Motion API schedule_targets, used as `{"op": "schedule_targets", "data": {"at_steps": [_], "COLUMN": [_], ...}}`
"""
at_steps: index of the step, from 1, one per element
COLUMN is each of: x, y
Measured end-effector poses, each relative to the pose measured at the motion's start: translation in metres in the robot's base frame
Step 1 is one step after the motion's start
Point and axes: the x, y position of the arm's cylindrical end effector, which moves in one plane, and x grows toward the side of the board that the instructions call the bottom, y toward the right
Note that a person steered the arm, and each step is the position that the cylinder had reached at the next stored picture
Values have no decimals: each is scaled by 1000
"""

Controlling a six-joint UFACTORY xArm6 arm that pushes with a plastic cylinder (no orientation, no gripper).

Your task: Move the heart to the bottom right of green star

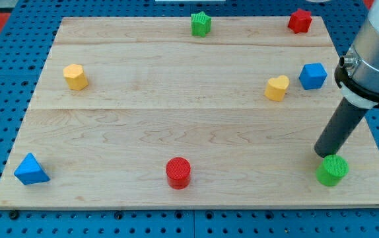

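The yellow heart [277, 88] lies at the view's right, just left of the blue cube [313, 76]. The green star [201, 24] stands at the view's top centre, far up and left of the heart. My tip [320, 154] rests near the view's bottom right, just above and left of the green cylinder [333, 170], almost touching it. The tip is well below and to the right of the heart, apart from it.
A red block [300, 20] sits at the top right. A yellow hexagon-like block [75, 77] is at the left, a blue triangle [31, 170] at the bottom left, a red cylinder [178, 172] at the bottom centre. The wooden board [176, 125] lies on a blue pegboard.
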Motion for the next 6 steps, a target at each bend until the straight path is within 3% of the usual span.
{"op": "schedule_targets", "data": {"at_steps": [1, 3, 5, 6], "x": [0, -49, -58, -85], "y": [0, 0, 0, -2]}}
